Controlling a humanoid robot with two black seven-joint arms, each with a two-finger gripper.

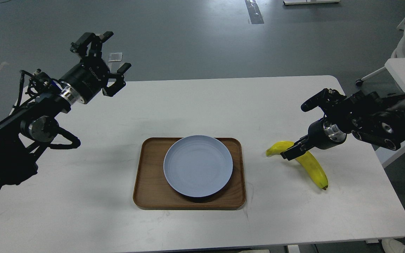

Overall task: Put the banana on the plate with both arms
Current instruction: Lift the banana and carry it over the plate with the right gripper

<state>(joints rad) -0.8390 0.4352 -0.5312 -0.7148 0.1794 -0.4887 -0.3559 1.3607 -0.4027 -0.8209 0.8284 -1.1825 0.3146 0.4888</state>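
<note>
The pale blue-grey plate (198,165) sits bare on a wooden tray (146,196) on the white table (83,218). Right of the tray, the banana (313,168) lies on the table, where the right gripper (291,151) overlaps its middle; whether its fingers grip cannot be told. Farther back, the left gripper (113,56) hangs above the table's far left edge, fingers spread wide, holding nothing.
</note>
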